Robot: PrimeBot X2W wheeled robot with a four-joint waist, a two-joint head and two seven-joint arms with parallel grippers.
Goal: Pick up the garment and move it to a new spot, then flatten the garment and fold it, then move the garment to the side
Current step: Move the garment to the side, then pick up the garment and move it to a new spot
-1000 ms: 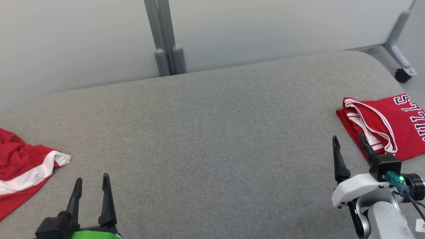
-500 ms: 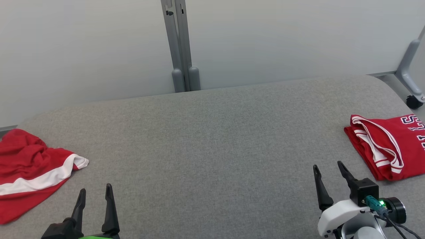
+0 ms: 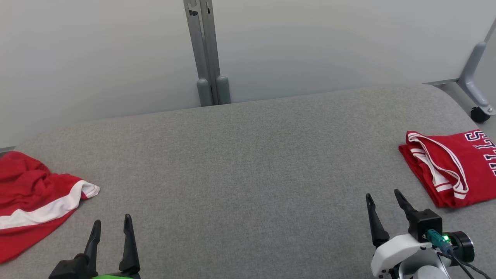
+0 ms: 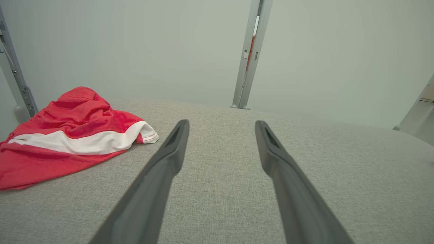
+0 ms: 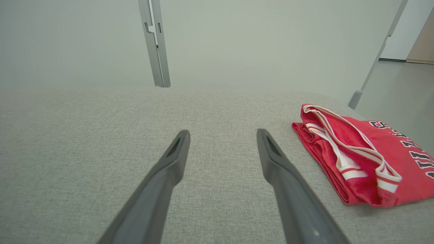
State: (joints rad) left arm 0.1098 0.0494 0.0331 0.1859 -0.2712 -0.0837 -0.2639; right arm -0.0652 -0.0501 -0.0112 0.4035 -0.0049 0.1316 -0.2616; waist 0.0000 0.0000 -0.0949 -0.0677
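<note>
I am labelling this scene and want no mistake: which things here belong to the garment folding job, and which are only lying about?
Belonging to the job:
- crumpled red garment, probably next to fold
- folded red jersey, apparently done and set aside
- left gripper and right gripper, both open and empty
- grey table

Only lying about:
- partition post
- caster wheel
</note>
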